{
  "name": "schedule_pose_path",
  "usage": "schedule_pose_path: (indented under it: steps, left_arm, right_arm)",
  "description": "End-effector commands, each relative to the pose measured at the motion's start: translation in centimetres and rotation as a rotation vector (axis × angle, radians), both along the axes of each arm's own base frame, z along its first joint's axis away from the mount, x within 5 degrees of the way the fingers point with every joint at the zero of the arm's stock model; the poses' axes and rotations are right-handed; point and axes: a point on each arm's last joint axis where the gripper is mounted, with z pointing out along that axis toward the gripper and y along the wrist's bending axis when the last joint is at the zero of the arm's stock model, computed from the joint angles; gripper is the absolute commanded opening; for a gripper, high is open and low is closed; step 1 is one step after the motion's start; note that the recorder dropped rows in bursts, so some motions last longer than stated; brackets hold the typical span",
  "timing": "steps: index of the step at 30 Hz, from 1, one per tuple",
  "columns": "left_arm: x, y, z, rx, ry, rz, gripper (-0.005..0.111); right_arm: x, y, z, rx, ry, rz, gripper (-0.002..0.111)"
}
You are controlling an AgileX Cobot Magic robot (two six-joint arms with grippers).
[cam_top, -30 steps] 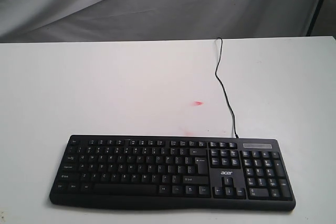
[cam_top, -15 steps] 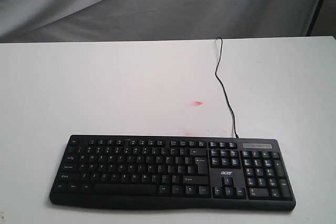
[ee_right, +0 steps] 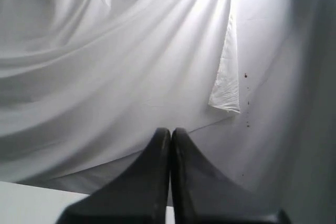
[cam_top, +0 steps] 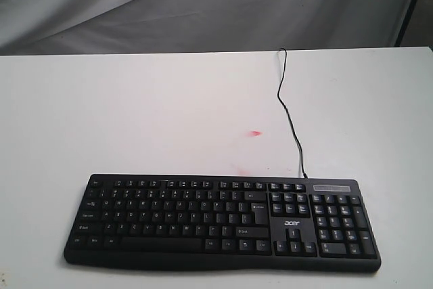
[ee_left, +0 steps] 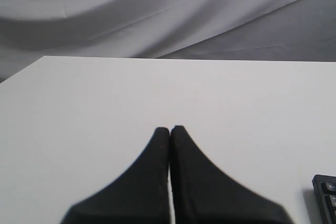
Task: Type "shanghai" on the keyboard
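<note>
The black keyboard (cam_top: 223, 221) with white-lettered keys, a number pad and an "acer" logo lies along the near edge of the white table (cam_top: 135, 120). Its thin black cable (cam_top: 289, 116) runs away toward the far edge. Neither arm shows in the exterior view. In the left wrist view my left gripper (ee_left: 170, 128) is shut with nothing in it, above bare table, and only a corner of the keyboard (ee_left: 326, 198) shows at that picture's edge. My right gripper (ee_right: 170, 130) is shut and empty, facing the backdrop cloth; no keyboard appears in that view.
A small red mark (cam_top: 255, 133) stains the table behind the keyboard. A grey-white draped cloth (cam_top: 203, 5) hangs behind the table. A dark stand leg (cam_top: 409, 5) leans at the far right.
</note>
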Motion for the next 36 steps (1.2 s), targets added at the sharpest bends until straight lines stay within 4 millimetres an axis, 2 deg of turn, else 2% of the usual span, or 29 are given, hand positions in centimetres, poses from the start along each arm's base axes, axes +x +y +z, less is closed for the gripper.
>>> schedule_pose_path:
  steps: [1, 11, 25, 36]
  left_arm:
    - [0.0, 0.0, -0.1, -0.002, -0.006, -0.004, 0.001]
    - [0.0, 0.0, -0.1, -0.002, -0.006, -0.004, 0.001]
    - [0.0, 0.0, -0.1, -0.002, -0.006, -0.004, 0.001]
    - [0.0, 0.0, -0.1, -0.002, -0.006, -0.004, 0.001]
  right_arm:
    - [1.5, 0.1, -1.9, -0.015, 0.011, -0.017, 0.000]
    - [5.0, 0.4, -7.7, -0.022, 0.070, -0.017, 0.000]
    - [7.0, 0.6, -14.3, -0.028, 0.131, -0.018, 0.000]
    - [7.1, 0.6, -15.7, -0.074, 0.240, -0.024, 0.000]
